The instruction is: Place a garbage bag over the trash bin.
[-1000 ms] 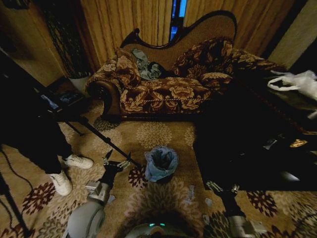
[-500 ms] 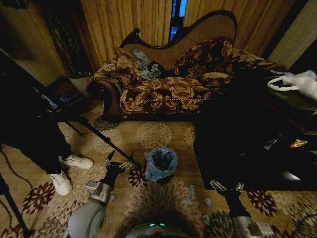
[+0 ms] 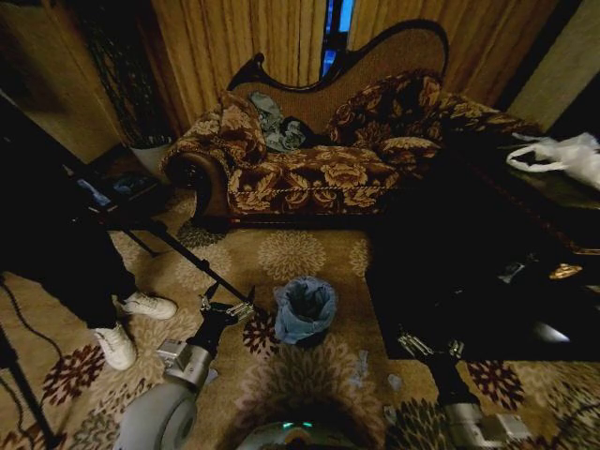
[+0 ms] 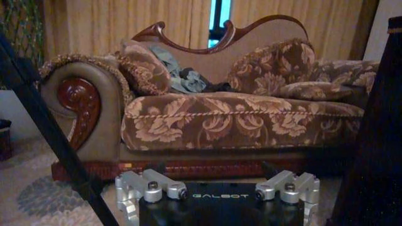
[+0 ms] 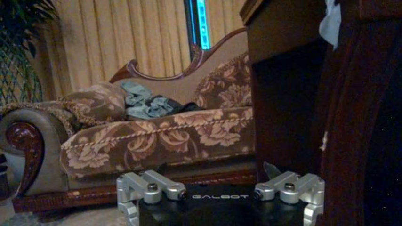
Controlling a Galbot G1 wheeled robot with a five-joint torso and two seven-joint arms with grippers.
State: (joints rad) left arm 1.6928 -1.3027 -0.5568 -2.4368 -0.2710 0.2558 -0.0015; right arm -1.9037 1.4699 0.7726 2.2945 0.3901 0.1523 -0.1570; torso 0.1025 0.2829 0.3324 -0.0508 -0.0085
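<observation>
The pale blue garbage bag (image 3: 302, 307) is draped over the small trash bin (image 3: 315, 337) on the patterned carpet in the head view, its wrinkled film covering the rim and sides. Only a dark strip of the bin shows at the base. My left gripper (image 3: 227, 304) hovers open just left of the bin, apart from the bag. On the other side, my right gripper (image 3: 429, 345) is open near the black table's front edge, well clear of the bin. Nothing is held in either one.
A floral sofa (image 3: 309, 173) stands behind the bin. A large black low table (image 3: 469, 281) on the right carries a white handled bag (image 3: 558, 155). A person's legs and white shoes (image 3: 131, 319) stand at left beside a tripod leg (image 3: 192, 262). Small scraps (image 3: 361, 366) lie on the carpet.
Both arms shifted only slightly: the left gripper crept a little toward the bin, and the right gripper edged forward and to the right. The bag and bin stayed put.
</observation>
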